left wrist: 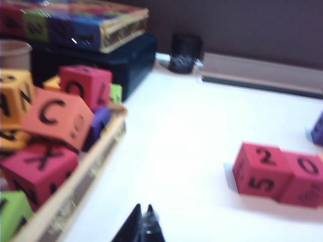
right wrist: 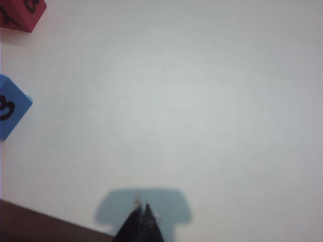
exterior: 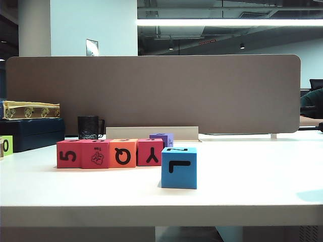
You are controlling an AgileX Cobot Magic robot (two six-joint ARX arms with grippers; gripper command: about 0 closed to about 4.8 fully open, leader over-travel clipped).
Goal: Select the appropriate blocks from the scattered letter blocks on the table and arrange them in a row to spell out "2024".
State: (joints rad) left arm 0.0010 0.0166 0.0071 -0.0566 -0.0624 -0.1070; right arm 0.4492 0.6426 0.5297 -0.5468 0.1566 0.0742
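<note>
In the exterior view we see neither arm, only the white desk (exterior: 242,189) with a row of four touching cubes at centre left: a red cube marked 5 (exterior: 69,154), a red cube with a small drawing (exterior: 96,154), an orange cube marked Q (exterior: 123,153) and a red cube marked Y (exterior: 150,152). A blue cube marked L (exterior: 179,167) stands in front of the row's right end, and a purple cube (exterior: 162,139) is half hidden behind the Y cube, so we cannot read its face. At the left edge a yellow-green cube marked 0 (exterior: 6,145) is cut off by the frame, and a black mug (exterior: 89,127) stands before the brown divider panel (exterior: 151,93). The left wrist view, rather blurred, gives what the exterior view cannot: the tops of the row's first two cubes read 2 and 0, and a tray (left wrist: 81,176) holds a heap of spare cubes at the left. There the left claw (left wrist: 143,222) shows only its tips at the bottom edge, pressed together over bare desk and holding nothing. The right wrist view shows the right claw (right wrist: 141,214) likewise closed and empty above its own shadow, with the blue cube showing a 3 at the left edge and a red corner cropped at upper left.
</note>
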